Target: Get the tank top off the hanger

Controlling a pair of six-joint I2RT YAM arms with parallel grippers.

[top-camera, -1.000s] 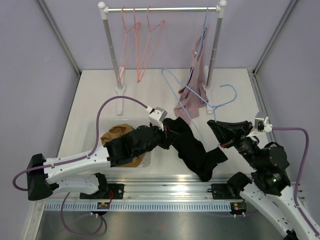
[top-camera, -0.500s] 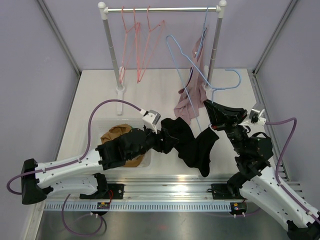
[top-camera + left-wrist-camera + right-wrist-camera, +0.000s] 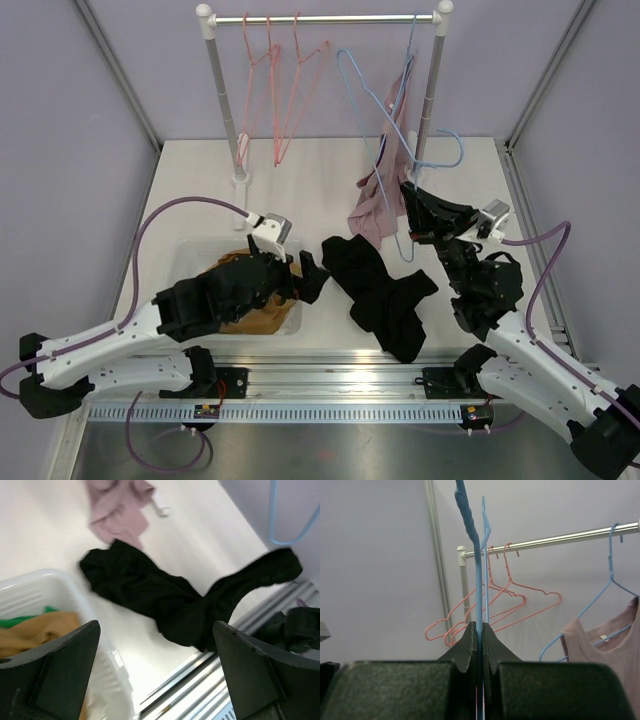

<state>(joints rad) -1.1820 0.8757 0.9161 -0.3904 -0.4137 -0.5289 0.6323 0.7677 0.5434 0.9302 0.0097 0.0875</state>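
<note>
Lying crumpled on the bench (image 3: 200,180), the black tank top (image 3: 385,295) is free of the blue hanger (image 3: 372,110); no part of the wire touches the cloth. The garment's long axis runs from its far-left end, near the left tool (image 3: 305,272), to its near-right end close to the rail at the bench front.

Left tool: jaws spread wide and empty. In the wrist view its fingers (image 3: 65,665) frame the tank top, which sits ahead of them and apart from them. The garment lies to the right of this tool, with the white basket (image 3: 180,262) just to its left. The left arm is the nearer arm for any pick-up.

Right tool (image 3: 412,215): clamped on the blue hanger. In the wrist view the wire passes straight up between the closed fingers (image 3: 465,647). The hanger stands raised, its hook end up near the clothes rail (image 3: 320,18), beside the pink garment (image 3: 378,205) hanging at the right post.

Judgement: separation appears complete. Open bench lies between the tank top and the basket. Room for the hanger is tighter, with the pink garment and post close by; the pink hangers (image 3: 285,90) sit well to its left.
</note>
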